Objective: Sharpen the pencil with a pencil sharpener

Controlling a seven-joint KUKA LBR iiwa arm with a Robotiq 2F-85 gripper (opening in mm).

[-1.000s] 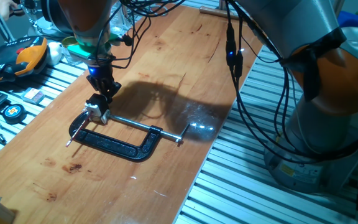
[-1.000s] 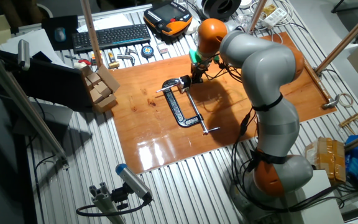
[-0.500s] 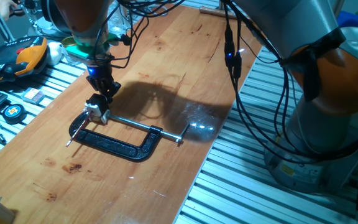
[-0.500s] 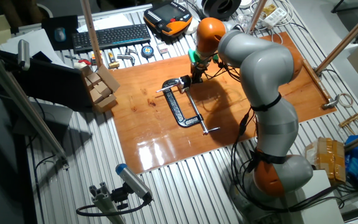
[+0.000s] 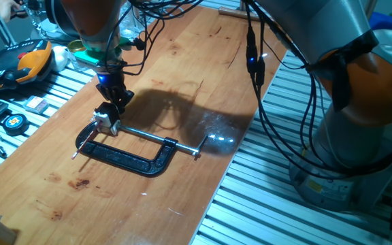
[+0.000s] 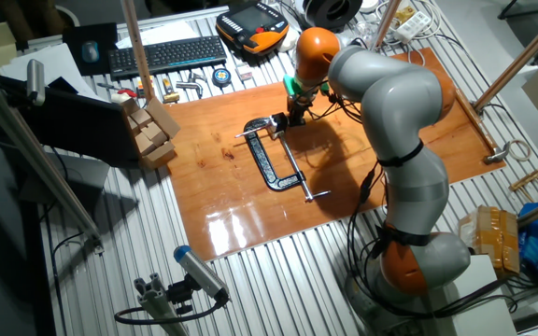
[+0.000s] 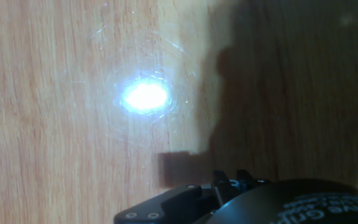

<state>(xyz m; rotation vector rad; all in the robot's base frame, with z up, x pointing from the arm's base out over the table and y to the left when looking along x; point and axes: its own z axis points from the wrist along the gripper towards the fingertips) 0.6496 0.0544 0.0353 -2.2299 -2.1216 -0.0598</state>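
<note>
Nothing much has moved: the claw (image 5: 113, 102) still holds the pencil sharpener (image 5: 105, 120), left of middle. It is nearly closed. The pencil (image 5: 85, 141) sticks out of the sharpener, so sharpening may have started.

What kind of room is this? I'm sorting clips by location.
Probably a robotics lab or workshop: a slatted aluminium workbench carries a wooden board with a black cast-iron C-clamp, and a black computer keyboard and an orange-and-black handheld controller lie beside it.
</note>
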